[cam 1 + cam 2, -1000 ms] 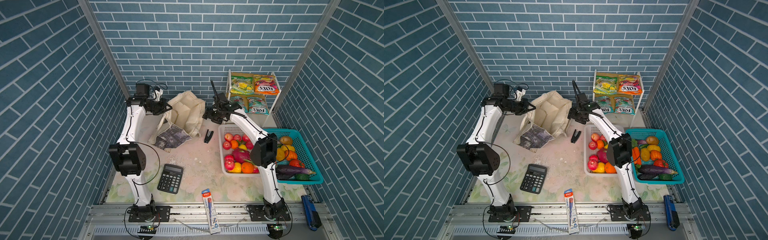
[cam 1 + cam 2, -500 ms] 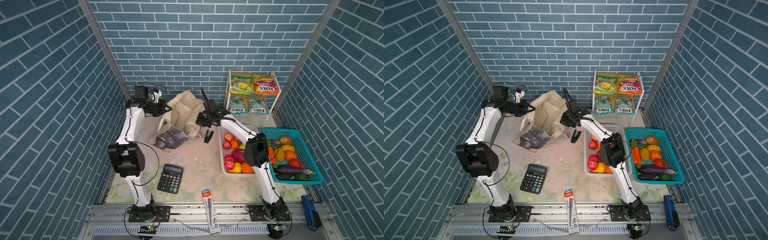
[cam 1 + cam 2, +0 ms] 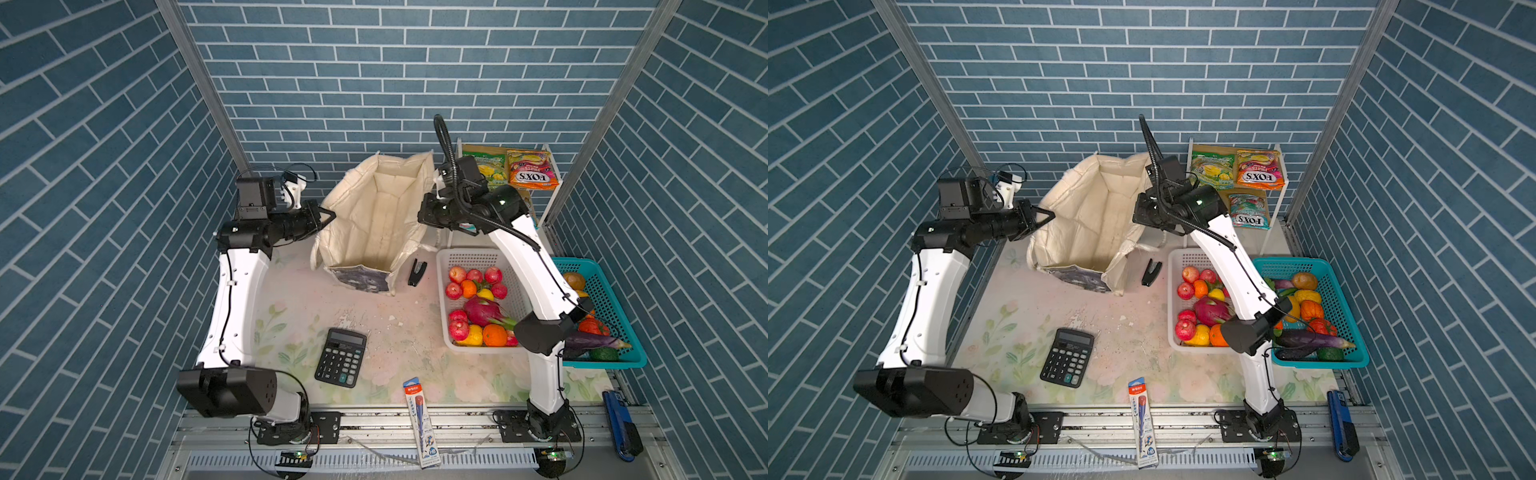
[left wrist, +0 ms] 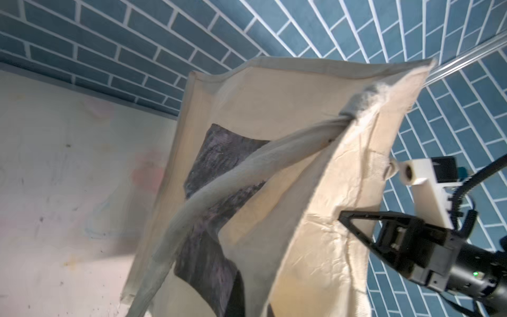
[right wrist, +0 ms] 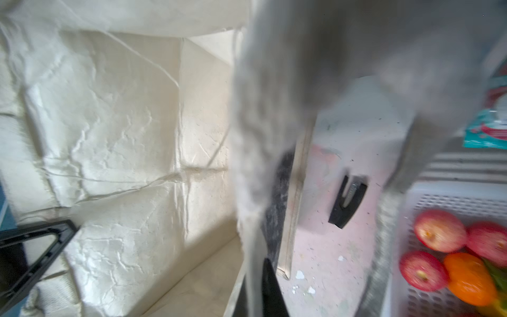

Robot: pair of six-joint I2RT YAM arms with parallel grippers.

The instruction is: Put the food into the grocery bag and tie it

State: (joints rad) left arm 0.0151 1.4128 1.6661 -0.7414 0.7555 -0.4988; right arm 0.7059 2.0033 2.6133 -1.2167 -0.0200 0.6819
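Blue brick-patterned walls close in a pale floral surface (image 3: 286, 328), and toward its far side both arms meet at the grocery bag (image 3: 376, 216). On the left gripper (image 3: 332, 216) the jaws are pinched shut on the bag's left rim. On the right gripper (image 3: 420, 216) the jaws are shut as well, on the opposite rim, with cream cloth draped close over the right wrist camera. Pulled apart like this, the two rims stretch the mouth wide and stand the tote upright with its plain lining exposed from above, which I judge makes an easy target for dropping food in. No food shows inside it, and a strap handle (image 4: 247, 170) hangs loose across the grey printed panel, untied. Just beside the bag on the right lies a black stapler (image 3: 417, 272). Next comes the white perforated basket (image 3: 469, 259), holding apples (image 3: 457, 274), oranges (image 3: 494, 334) and a pink dragon fruit (image 3: 482, 311). Beyond it is the teal basket (image 3: 615, 362) with a purple eggplant (image 3: 594, 341). FOX'S candy packets (image 3: 532, 168) are propped up behind the right arm, near the back wall. Near the front edge, well apart from the bag, rest a calculator (image 3: 340, 357) and a pencil pack (image 3: 422, 419), neither of them food. With both jaws occupied, one would probably have to let go before any fruit can be fetched, and the soft tote may then sag.
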